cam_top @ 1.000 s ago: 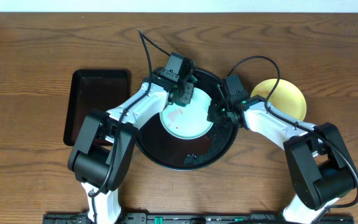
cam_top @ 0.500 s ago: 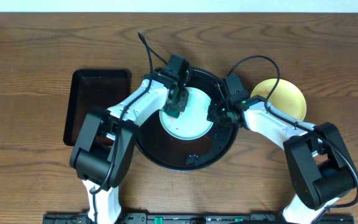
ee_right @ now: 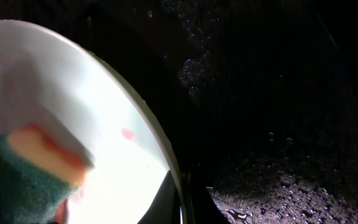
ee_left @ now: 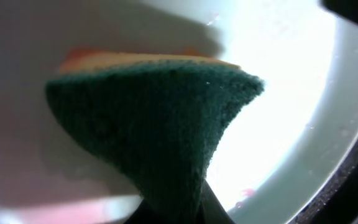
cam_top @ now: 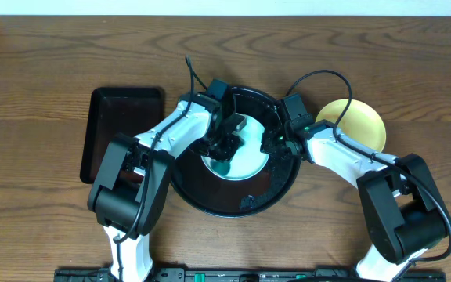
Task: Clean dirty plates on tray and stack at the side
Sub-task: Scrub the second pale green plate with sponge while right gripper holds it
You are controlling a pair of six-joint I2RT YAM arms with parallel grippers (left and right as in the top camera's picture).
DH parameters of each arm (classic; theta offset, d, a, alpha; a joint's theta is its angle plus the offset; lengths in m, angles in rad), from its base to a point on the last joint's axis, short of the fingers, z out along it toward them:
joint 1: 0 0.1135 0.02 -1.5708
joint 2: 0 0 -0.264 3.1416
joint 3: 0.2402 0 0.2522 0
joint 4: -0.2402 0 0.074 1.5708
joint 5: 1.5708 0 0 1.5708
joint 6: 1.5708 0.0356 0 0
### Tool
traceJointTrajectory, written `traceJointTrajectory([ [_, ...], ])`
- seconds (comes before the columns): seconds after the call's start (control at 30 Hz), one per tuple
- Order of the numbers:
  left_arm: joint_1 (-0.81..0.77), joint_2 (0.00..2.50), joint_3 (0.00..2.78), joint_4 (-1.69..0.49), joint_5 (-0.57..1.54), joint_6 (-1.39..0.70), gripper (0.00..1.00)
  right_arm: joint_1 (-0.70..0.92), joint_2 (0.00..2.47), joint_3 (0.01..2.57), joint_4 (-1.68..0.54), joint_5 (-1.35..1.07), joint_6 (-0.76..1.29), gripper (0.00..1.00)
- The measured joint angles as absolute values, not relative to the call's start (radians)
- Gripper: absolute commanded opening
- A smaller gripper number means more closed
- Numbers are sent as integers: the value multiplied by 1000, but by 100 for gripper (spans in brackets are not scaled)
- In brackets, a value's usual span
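Observation:
A pale blue plate (cam_top: 245,160) lies in the round black tray (cam_top: 210,196). My left gripper (cam_top: 227,142) is shut on a green and yellow sponge (ee_left: 154,124) and presses it on the plate's face (ee_left: 291,81). My right gripper (cam_top: 275,142) is shut on the plate's right rim; in the right wrist view its fingers (ee_right: 182,202) pinch the rim of the plate (ee_right: 104,93). A small red spot (ee_right: 127,132) sits near the sponge (ee_right: 30,174). A yellow plate (cam_top: 362,125) lies on the table right of the tray. No other blue plate shows.
A smaller rectangular black tray (cam_top: 120,117) lies at the left on the wooden table (cam_top: 37,219). The round tray's floor is wet with droplets and foam (ee_right: 278,186). Both arms' cables arch over the tray's far side.
My left gripper has drawn the sponge from the plate's far edge toward its near left edge. The red smear on the plate's left part no longer shows. The right gripper has stayed on the rim.

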State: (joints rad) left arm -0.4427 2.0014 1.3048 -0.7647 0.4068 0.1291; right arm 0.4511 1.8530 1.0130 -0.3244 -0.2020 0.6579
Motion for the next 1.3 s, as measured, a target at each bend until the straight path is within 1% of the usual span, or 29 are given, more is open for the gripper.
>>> traceJointTrajectory([
  [0.13,-441,2001,1290,-695,441,131,8,451,1853,1013,-325,-202,658,1],
  [0.23,-447,2003,1285,-569,433,97,7,451,1853,1013,-326,-202,658,1],
  [0.43,-469,2005,1284,-431,271,2,7,451,1854,1013,-324,-206,659,1],
  [0.53,-482,2005,1285,-416,171,-40,7,452,1856,1014,-319,-212,659,1],
  [0.7,-501,2005,1301,-472,-44,-133,7,452,1858,1015,-317,-215,662,1],
  [0.8,-500,2005,1303,-500,-111,-154,8,452,1858,1015,-317,-215,662,1],
  [0.87,-499,2005,1309,-524,-118,-157,7,452,1858,1015,-316,-215,662,1],
  [0.93,-493,2005,1318,-566,-96,-140,7,452,1858,1015,-316,-215,662,1],
  [1.0,-478,2005,1331,-629,-30,-101,7,452,1858,1015,-316,-215,662,1],
  [1.17,-442,2007,1341,-739,258,-14,8,452,1858,1015,-316,-216,662,1],
  [1.3,-447,2022,1341,-718,474,22,7,452,1858,1015,-315,-216,662,1],
])
